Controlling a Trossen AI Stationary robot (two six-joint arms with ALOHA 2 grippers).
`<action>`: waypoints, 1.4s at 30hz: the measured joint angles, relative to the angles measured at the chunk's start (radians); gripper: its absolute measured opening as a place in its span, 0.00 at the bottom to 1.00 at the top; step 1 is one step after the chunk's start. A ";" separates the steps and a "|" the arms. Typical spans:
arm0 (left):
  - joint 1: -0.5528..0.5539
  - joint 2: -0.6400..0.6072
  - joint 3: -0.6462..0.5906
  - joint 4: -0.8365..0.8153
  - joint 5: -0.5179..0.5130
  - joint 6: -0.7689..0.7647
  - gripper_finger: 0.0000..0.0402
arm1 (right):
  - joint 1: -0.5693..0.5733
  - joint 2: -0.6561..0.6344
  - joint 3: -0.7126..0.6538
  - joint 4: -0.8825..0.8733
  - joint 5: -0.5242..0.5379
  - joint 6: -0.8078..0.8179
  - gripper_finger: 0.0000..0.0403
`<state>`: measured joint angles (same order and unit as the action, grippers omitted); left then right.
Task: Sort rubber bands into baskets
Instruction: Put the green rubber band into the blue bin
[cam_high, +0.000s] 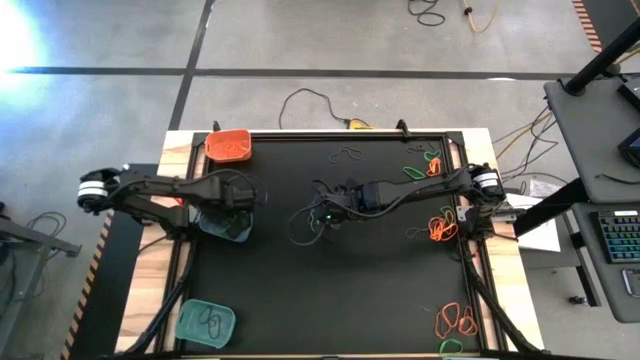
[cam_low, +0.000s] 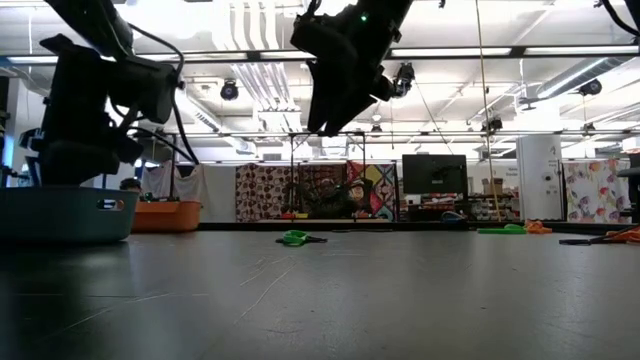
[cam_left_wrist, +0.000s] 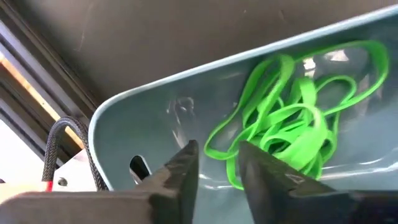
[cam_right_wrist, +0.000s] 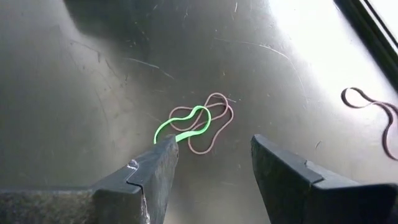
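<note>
My left gripper (cam_left_wrist: 219, 163) is narrowly open inside a teal basket (cam_left_wrist: 143, 118) near the table's left edge (cam_high: 226, 226). Its fingertips stand just over a heap of bright green rubber bands (cam_left_wrist: 292, 118) lying on the basket floor. My right gripper (cam_right_wrist: 211, 158) is open and empty, raised above the middle of the table (cam_high: 325, 210). Below and ahead of it, a green band (cam_right_wrist: 181, 124) lies on the mat, tangled with a dull pinkish-brown band (cam_right_wrist: 214, 124). An orange basket (cam_high: 229, 146) stands at the far left and a second teal basket (cam_high: 206, 322) at the near left.
Loose orange bands (cam_high: 443, 228) and green bands (cam_high: 415, 170) lie along the mat's right side, with more at the near right corner (cam_high: 455, 322). Another dull band (cam_right_wrist: 373, 115) lies to one side of the right gripper. Cables run across the floor beyond the far edge.
</note>
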<state>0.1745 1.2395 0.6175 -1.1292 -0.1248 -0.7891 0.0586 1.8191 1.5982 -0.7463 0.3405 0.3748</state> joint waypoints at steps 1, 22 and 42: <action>0.000 0.004 0.012 -0.012 -0.002 -0.004 0.28 | 0.000 -0.005 0.000 -0.012 0.000 -0.010 0.49; -0.008 0.120 0.371 0.484 0.098 0.220 0.31 | 0.069 -0.331 -0.206 -0.243 0.176 0.165 0.49; -0.104 0.509 0.432 0.737 0.111 -0.146 0.41 | 0.275 -0.430 -0.441 -0.236 0.149 0.486 0.49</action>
<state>0.0700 1.7483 1.0492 -0.3918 -0.0139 -0.9353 0.3338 1.3888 1.1570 -0.9820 0.4899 0.8606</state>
